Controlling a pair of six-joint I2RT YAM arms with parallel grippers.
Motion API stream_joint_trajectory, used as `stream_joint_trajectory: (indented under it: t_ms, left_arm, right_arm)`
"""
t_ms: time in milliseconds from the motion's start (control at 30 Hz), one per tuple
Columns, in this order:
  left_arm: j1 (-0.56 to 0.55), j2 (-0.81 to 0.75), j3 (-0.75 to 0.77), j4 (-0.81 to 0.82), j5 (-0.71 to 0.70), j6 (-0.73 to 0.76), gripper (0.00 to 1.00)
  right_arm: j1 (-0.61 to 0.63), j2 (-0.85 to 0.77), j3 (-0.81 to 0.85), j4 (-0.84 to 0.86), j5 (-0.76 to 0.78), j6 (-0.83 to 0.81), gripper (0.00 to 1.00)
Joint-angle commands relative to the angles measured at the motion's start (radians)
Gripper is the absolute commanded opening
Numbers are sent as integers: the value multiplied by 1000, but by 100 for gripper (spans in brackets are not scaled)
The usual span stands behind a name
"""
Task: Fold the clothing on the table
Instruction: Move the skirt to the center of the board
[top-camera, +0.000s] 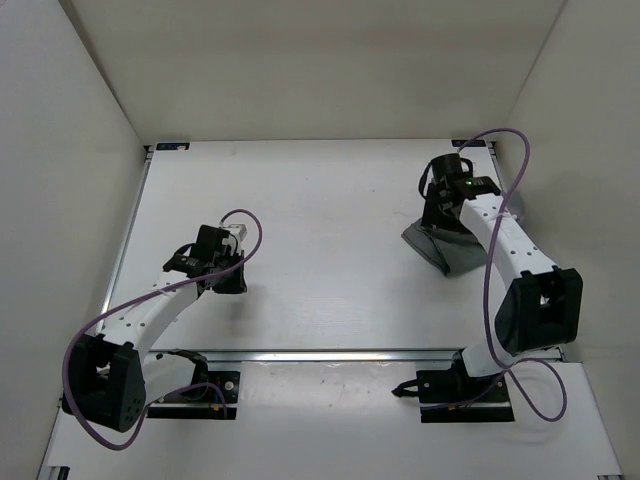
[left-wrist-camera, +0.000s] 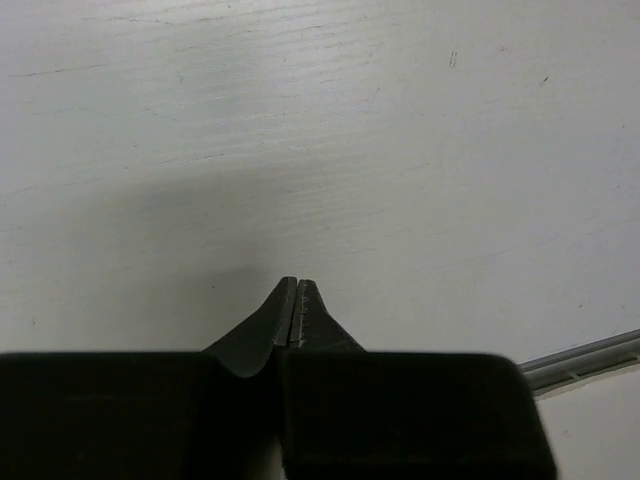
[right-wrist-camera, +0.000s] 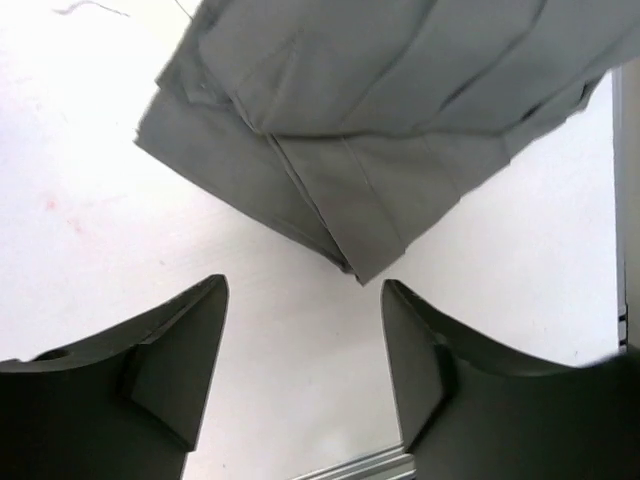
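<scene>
Top external view: the clothing lies on the table toward the far right corner, partly covered by the right arm. The right gripper stands at the far side of the clothing. The left gripper sits low over bare tabletop on the left, well apart from the clothing.

Left wrist view: the left fingers are pressed together and hold nothing.

Right wrist view: the right fingers stand wide apart and empty. A layered, pleated corner of the clothing points toward the gap without touching them.
</scene>
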Motion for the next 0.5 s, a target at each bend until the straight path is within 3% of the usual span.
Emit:
stream_joint_trajectory:
  t_ms: [0,133,333,367,467]
  left_arm:
    - [-2,-21,28,-8,-27,-8,8]
    - [-44,-43,20,-13,-53,-26,20]
    - [-58,-61,16,-2,-65,-31,36]
    - [-58,-67,8,-3,-71,-26,50]
    - [-65,-77,6,3,-50,-21,69]
  right_arm:
    - [-46,-49,-51,17,-22,13,64]
    - [-109,-34,-35,92,-58,-39,70]
    - [-210,197,141,76,-129,-53,73]
    - [-215,248,185,77,-134,-47,74]
    - [-217,357,236,68,-118,-42,76]
